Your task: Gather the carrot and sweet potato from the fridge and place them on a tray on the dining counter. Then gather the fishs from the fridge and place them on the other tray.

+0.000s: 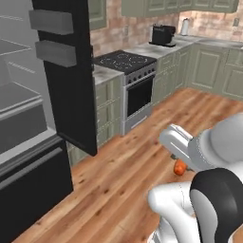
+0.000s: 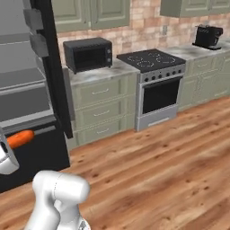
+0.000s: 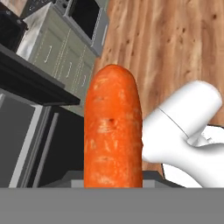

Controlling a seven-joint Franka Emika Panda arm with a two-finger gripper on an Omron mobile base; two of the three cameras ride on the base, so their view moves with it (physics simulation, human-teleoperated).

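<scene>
Carrot (image 3: 113, 131) count stands at one, and I have it clamped in the gripper (image 3: 113, 186), fingers narrowed onto it, carried above the wood floor (image 2: 170, 152). One fridge (image 1: 28, 118) stands open beside me; I also count one stove (image 2: 155, 85), one microwave (image 2: 87, 54), one coffee machine (image 2: 207, 36).

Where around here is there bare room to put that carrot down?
The hand holds the carrot. Bare patches: the marble counter between microwave and stove, and the open fridge's grey shelves. The stove top is burner-crowded.

Carrot (image 1: 180, 167) peeks below arm, fridge (image 1: 42, 118) open.
</scene>
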